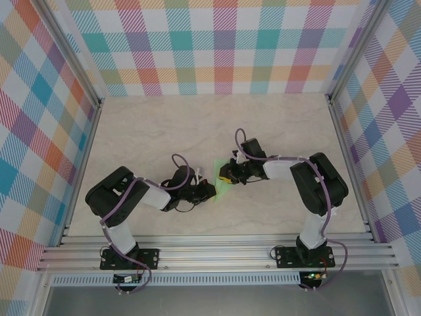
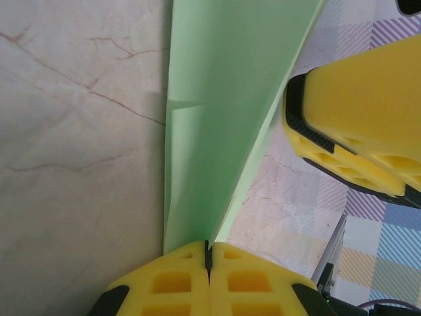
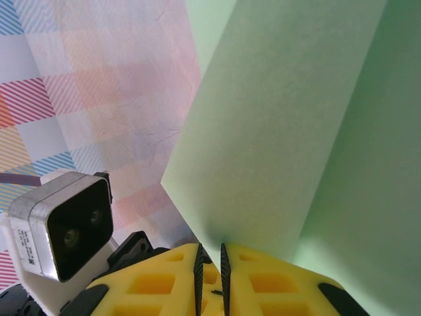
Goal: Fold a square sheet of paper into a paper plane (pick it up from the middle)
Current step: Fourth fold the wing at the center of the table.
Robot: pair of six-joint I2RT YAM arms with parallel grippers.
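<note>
So my table point(image 1: 197, 125) is a pale beige marble-look top with thin brownish veins, shiny enough to mirror the plaid walls point(image 1: 223, 46). An aluminium rail point(image 1: 217, 249) runs along the 6 o'clock edge. The pale-green sheet of paper point(image 1: 219, 184) is just 6 o'clock of centre. Honestly I can't tell if it touches the top.

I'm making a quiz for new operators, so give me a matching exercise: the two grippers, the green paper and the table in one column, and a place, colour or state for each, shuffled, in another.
Column one:
1 left gripper
2 right gripper
3 sheet of paper
4 table

Column two:
a marbled beige
b jaws shut on the paper, left of it in the top view
c pale green, creased
d jaws part open at the paper, right of it in the top view

Pairs: 1-b, 2-d, 3-c, 4-a
</note>
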